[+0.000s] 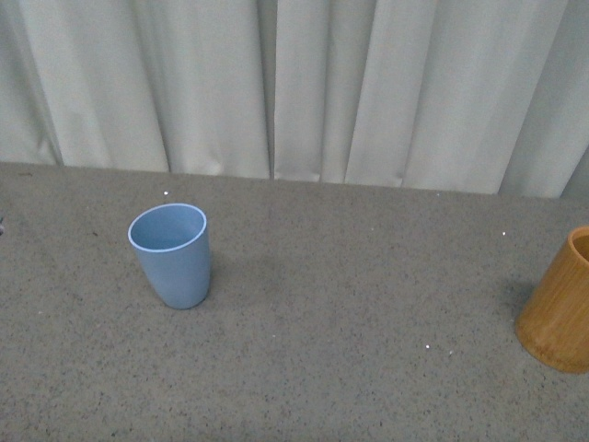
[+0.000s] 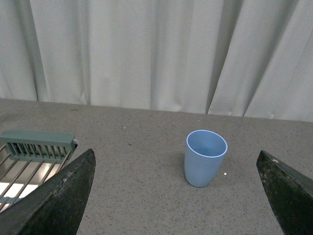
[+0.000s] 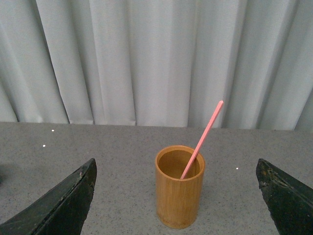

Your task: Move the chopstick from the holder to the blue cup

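The light blue cup (image 1: 171,255) stands upright and empty on the grey tabletop, left of centre; it also shows ahead of my left gripper (image 2: 176,196) as the blue cup (image 2: 205,157). That gripper is open, its dark fingers (image 2: 58,196) wide apart and short of the cup. The orange-brown holder (image 1: 559,302) sits at the right edge of the front view, partly cut off. In the right wrist view the holder (image 3: 179,186) stands upright with one pinkish-red chopstick (image 3: 203,137) leaning out of it. My right gripper (image 3: 176,200) is open, some way back from the holder.
A green dish rack (image 2: 30,152) with metal bars lies beside the left gripper, away from the cup. Pale pleated curtains (image 1: 294,83) close off the back of the speckled grey table (image 1: 350,313). Neither arm shows in the front view.
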Controlling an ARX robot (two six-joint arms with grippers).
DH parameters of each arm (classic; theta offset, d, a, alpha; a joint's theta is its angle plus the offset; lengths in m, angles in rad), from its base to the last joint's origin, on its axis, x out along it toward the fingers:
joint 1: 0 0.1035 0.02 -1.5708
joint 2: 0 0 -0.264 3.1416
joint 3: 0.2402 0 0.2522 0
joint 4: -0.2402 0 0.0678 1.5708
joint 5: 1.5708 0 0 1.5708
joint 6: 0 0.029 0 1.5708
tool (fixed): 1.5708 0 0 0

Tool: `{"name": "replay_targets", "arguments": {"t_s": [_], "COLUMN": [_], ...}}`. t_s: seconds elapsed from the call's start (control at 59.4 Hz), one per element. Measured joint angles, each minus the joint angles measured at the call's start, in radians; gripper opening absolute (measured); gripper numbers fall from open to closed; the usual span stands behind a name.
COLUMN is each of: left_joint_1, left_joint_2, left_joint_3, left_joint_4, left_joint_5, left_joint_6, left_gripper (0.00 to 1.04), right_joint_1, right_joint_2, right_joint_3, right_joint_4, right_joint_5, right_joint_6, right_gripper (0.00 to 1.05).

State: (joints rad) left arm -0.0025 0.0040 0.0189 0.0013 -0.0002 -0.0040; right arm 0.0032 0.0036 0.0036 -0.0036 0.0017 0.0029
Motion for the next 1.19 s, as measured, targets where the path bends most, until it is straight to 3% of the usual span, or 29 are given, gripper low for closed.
{"name": "replay_targets", "arguments": {"t_s": [1.077,1.11,1.194], "left_joint_1": [0.0,-0.003,-0.011], "left_joint_2": [0.0,0.008,0.096], "left_joint_3": [0.0,0.005,0.054], "left_joint_4": [0.0,-0.017,-0.201], "left_joint_5": [0.0,-0.014,-0.035], "left_joint_6": [0.0,-0.021,-0.332], "left_gripper": [0.98,0.98,0.98], "right_joint_1": [0.0,0.0,0.0], "right_joint_2": [0.0,0.0,0.0], "right_joint_3": [0.0,0.0,0.0], "right_joint_4": [0.0,0.0,0.0], "right_joint_5": [0.0,0.0,0.0], "right_joint_6": [0.0,0.0,0.0], "right_gripper": [0.95,0.95,0.95]}}
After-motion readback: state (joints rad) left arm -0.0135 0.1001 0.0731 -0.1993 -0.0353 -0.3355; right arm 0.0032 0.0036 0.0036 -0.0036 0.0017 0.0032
